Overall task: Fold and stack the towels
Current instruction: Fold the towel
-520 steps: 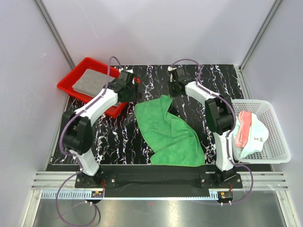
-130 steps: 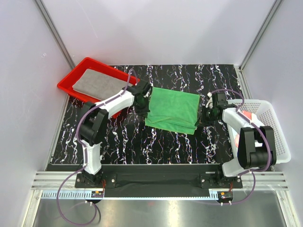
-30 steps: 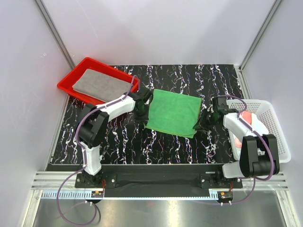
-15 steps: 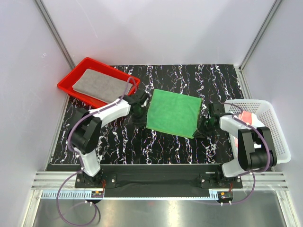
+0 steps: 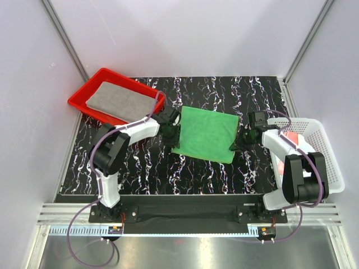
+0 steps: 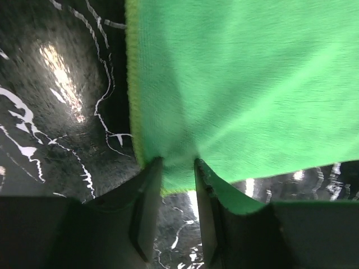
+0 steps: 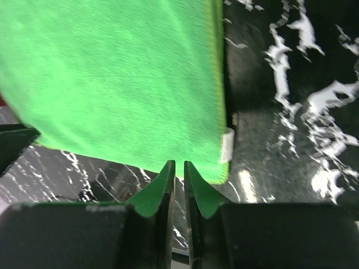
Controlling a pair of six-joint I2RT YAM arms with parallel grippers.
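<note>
The bright green towel (image 5: 205, 134) lies folded into a flat rectangle on the black marbled table. My left gripper (image 5: 171, 133) is at its left edge and, in the left wrist view, my left gripper (image 6: 175, 165) is part open at that edge of the green towel (image 6: 241, 84). My right gripper (image 5: 239, 143) is at the towel's near right corner; in the right wrist view, my right gripper (image 7: 178, 166) is nearly closed, just above the edge of the green towel (image 7: 112, 78). The grey towel (image 5: 120, 101) lies folded in the red tray (image 5: 78, 101). The salmon-pink towel (image 5: 289, 137) and white towel (image 5: 279, 168) are in the basket, mostly hidden by my right arm.
The white mesh basket (image 5: 325, 157) stands at the right edge of the table. The red tray sits at the back left. Grey walls close in the table on three sides. A small white label (image 7: 226, 144) hangs from the green towel's corner.
Over 17 seconds the green towel went from a crumpled spread to a folded rectangle. In the last half second both grippers stayed close to the towel's edges.
</note>
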